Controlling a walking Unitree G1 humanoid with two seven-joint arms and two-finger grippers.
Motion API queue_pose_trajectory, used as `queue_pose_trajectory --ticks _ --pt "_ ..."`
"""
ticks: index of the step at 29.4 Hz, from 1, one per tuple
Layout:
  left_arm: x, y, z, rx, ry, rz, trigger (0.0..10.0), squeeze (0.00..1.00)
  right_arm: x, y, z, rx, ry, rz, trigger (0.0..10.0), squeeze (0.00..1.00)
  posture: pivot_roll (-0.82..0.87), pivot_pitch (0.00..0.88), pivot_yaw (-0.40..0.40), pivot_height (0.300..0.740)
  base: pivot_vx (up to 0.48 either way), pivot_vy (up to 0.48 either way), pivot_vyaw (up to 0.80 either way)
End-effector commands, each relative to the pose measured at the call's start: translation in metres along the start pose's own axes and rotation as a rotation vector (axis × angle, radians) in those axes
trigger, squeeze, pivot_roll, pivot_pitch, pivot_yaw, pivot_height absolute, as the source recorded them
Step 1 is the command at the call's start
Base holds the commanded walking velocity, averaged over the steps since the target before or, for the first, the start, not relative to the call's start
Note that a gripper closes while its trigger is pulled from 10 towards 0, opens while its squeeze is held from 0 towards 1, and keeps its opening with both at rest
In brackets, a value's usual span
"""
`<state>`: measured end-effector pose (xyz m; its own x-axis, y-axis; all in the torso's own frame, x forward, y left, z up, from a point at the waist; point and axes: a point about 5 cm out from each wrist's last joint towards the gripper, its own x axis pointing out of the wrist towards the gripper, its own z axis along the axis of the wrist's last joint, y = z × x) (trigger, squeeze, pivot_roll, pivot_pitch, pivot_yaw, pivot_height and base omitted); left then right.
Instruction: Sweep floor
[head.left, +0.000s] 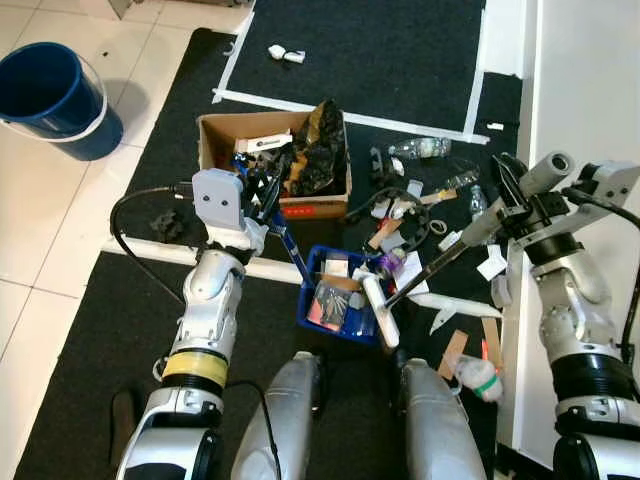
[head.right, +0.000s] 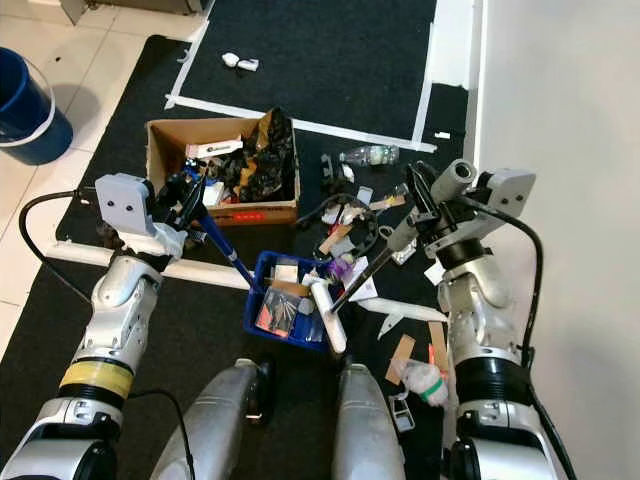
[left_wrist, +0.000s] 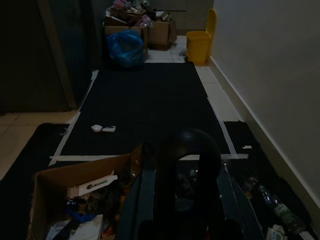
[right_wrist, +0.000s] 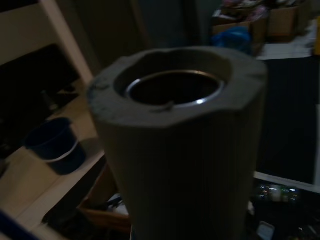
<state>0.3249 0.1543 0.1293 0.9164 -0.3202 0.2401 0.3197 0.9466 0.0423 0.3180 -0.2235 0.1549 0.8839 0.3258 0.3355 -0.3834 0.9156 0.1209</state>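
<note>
A blue dustpan (head.left: 312, 302) full of paper scraps rests on the black mat just in front of my knees. Its blue handle (head.left: 290, 245) runs up to my left gripper (head.left: 262, 195), which is shut on it beside the cardboard box. My right gripper (head.left: 510, 203) is shut on the grey handle (head.left: 545, 172) of a broom. The broom's dark shaft slants down to a white brush head (head.left: 381, 311) at the dustpan's right edge. Litter (head.left: 405, 215) of papers, cables and wrappers lies just beyond the pan. The grey handle end (right_wrist: 175, 125) looms close in the right wrist view.
A cardboard box (head.left: 222, 135) of rubbish stands behind the dustpan. A plastic bottle (head.left: 420, 148) lies to its right. A blue bucket (head.left: 55, 95) sits on the tiles at far left. A white wall (head.left: 590, 90) borders the right. A yellow bin (left_wrist: 198, 47) stands far down the mat.
</note>
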Motion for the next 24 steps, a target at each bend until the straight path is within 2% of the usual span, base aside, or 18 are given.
queue_pose_trajectory --ticks 1,6,9,13,14,15,23,24 --pt "-0.008 -0.006 -0.017 -0.016 0.079 -0.007 10.0 0.0 -0.008 0.001 -0.002 0.045 0.022 0.025 10.0 0.0 0.11 0.328 0.019 0.74 0.0 0.0 0.0" --pt "-0.007 -0.008 -0.018 -0.019 0.076 -0.007 10.0 0.0 -0.011 0.005 0.008 0.123 0.013 0.099 10.0 0.0 0.1 0.319 0.013 0.74 0.0 0.0 0.0" --pt "-0.005 -0.009 -0.018 -0.023 0.074 -0.008 10.0 0.0 -0.009 -0.003 0.02 0.177 -0.048 0.072 10.0 0.0 0.1 0.314 0.007 0.74 0.0 0.0 0.0" --pt "-0.004 -0.01 -0.018 -0.025 0.07 -0.009 10.0 0.0 -0.006 -0.013 0.033 0.204 -0.115 0.024 10.0 0.0 0.1 0.313 0.006 0.74 0.0 0.0 0.0" --pt "-0.004 -0.011 -0.018 -0.025 0.07 -0.009 10.0 0.0 -0.003 -0.019 0.041 0.214 -0.157 -0.006 10.0 0.0 0.1 0.313 0.006 0.74 0.0 0.0 0.0" --pt "-0.005 -0.011 -0.018 -0.027 0.07 -0.008 10.0 0.0 0.002 -0.029 0.059 0.241 -0.247 -0.054 10.0 0.0 0.1 0.312 0.003 0.74 0.0 0.0 0.0" --pt "-0.007 -0.012 -0.02 -0.026 0.072 -0.007 10.0 0.0 0.012 -0.044 0.09 0.265 -0.377 -0.111 10.0 0.0 0.11 0.313 0.002 0.74 0.0 0.0 0.0" --pt "-0.007 -0.013 -0.02 -0.026 0.072 -0.008 10.0 0.0 0.015 -0.045 0.094 0.235 -0.382 -0.118 10.0 0.0 0.11 0.313 0.002 0.74 0.0 0.0 0.0"
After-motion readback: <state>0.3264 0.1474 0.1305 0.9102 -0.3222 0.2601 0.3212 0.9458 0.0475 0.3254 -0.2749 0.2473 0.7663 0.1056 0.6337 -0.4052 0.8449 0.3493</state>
